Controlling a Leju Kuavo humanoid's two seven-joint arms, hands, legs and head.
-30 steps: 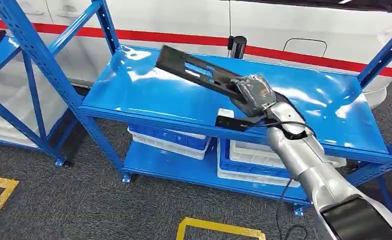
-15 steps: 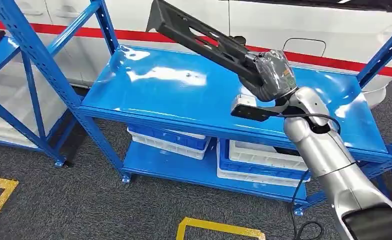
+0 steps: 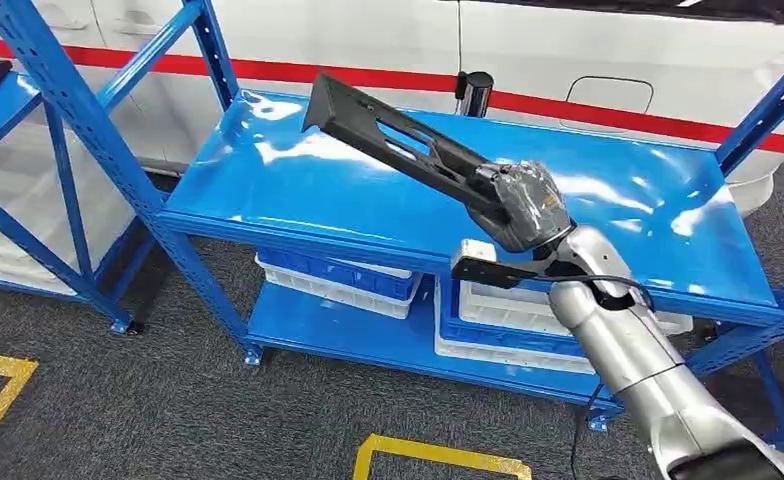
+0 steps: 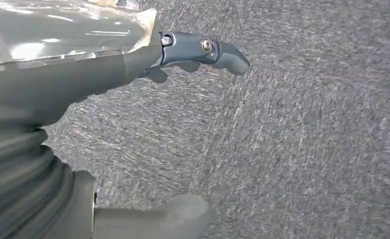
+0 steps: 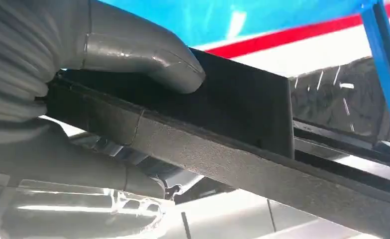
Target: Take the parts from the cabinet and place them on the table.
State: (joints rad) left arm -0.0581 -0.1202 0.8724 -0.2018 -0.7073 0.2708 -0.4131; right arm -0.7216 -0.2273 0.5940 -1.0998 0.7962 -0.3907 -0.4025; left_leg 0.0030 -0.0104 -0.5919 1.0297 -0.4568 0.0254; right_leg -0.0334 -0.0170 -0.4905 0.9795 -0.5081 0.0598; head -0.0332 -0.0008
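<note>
1. Broadly, the blue table (image 3: 298,190) spans the middle of the head view, its glossy top showing only reflections; no part rests on it yet, so I judge the placing step not done.
2. Below it, blue-and-white bins (image 3: 333,280) sit on the lower shelf; their contents are hidden by the tabletop.
3. Above the top, the long black part (image 3: 398,140) is held in the air, tilted, its free end pointing toward 10 o'clock from the grip. Whether any end touches the surface is hard to tell.
4. Its near end is clamped in the right hand (image 3: 523,205), thumb wrapped over the part in the right wrist view; lowering and release remain.
5. Lastly, the left hand (image 4: 133,99) hangs over grey carpet (image 4: 307,149), fingers apart and holding nothing.
</note>
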